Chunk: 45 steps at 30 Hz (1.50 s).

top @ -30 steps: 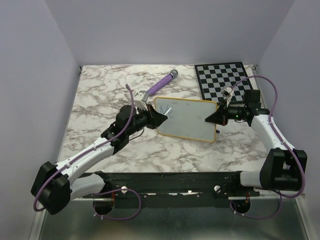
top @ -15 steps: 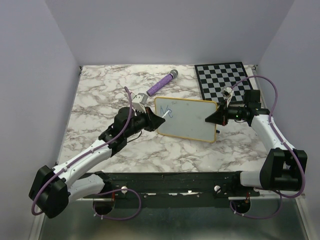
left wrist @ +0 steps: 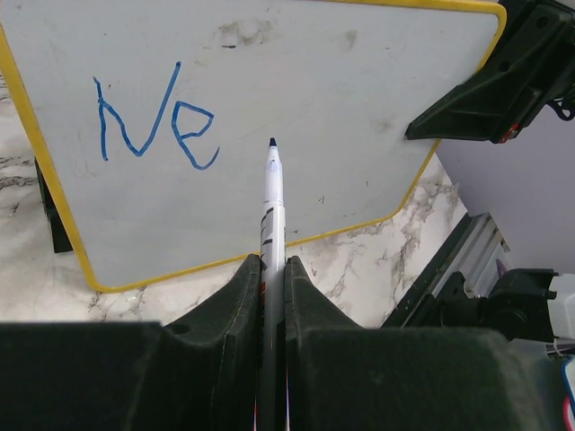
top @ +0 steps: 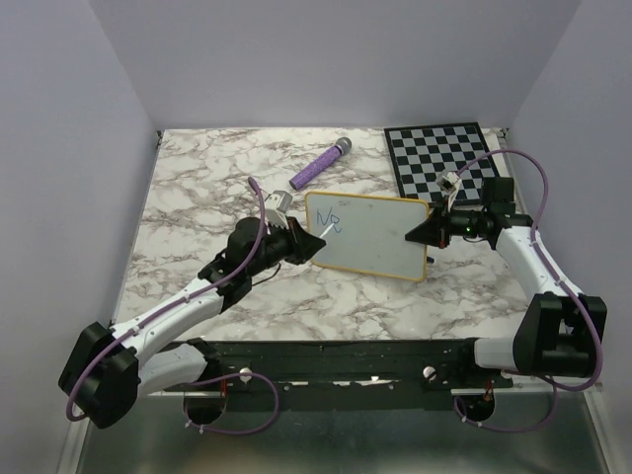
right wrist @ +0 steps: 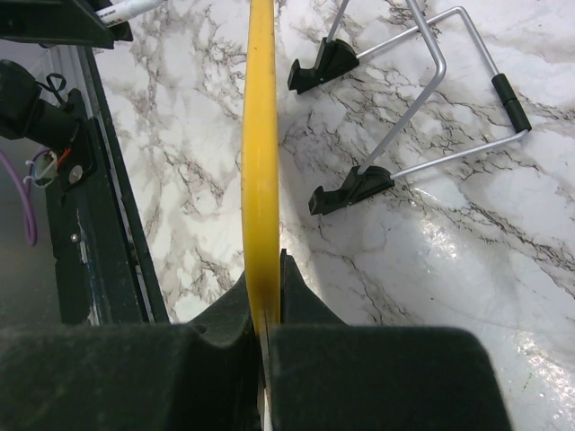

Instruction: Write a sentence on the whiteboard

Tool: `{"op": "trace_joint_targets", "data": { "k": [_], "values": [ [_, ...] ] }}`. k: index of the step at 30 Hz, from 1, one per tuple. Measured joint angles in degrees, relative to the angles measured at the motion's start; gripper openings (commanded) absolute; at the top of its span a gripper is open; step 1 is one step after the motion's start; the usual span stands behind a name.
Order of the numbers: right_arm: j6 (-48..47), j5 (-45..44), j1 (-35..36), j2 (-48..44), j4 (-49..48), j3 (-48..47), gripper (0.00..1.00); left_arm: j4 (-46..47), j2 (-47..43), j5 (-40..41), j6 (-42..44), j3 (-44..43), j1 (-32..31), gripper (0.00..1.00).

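Left gripper (left wrist: 272, 267): closed on the marker (left wrist: 272, 202), whose tip is aimed at the whiteboard (left wrist: 341, 81), just right of the sentence (left wrist: 154, 121); contact cannot be told.
Right gripper (right wrist: 262, 274): clamped on the whiteboard's right edge, judged to steady it for writing.
Sentence: only "Ne" is written, at the whiteboard's upper left.
Stand (right wrist: 422, 99): wire legs are seen behind the whiteboard, standing empty on the table (top: 197, 188).
Surroundings: a purple cylinder (top: 321, 165) and a checkered board (top: 442, 158) lie beyond the whiteboard; nothing is blocked by them.

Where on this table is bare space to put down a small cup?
Bare marble lies at the far left, between the left wall and the purple cylinder, and in the near strip between the whiteboard and the black rail. Crowded: around the whiteboard, and the checkered board corner.
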State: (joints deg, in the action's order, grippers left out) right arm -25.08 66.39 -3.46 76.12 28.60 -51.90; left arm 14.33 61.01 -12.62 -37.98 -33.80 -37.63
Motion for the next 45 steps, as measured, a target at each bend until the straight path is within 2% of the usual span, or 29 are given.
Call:
{"op": "trace_joint_targets", "data": {
  "k": [17,45],
  "values": [
    [0.0,0.0,0.0,0.0,0.0,0.0,0.01,7.3,8.0,2.4,0.0,1.5,-1.8,0.0],
    [0.0,0.0,0.0,0.0,0.0,0.0,0.01,8.2,14.8,4.6,-0.1,-4.0,-2.2,0.0]
  ]
}}
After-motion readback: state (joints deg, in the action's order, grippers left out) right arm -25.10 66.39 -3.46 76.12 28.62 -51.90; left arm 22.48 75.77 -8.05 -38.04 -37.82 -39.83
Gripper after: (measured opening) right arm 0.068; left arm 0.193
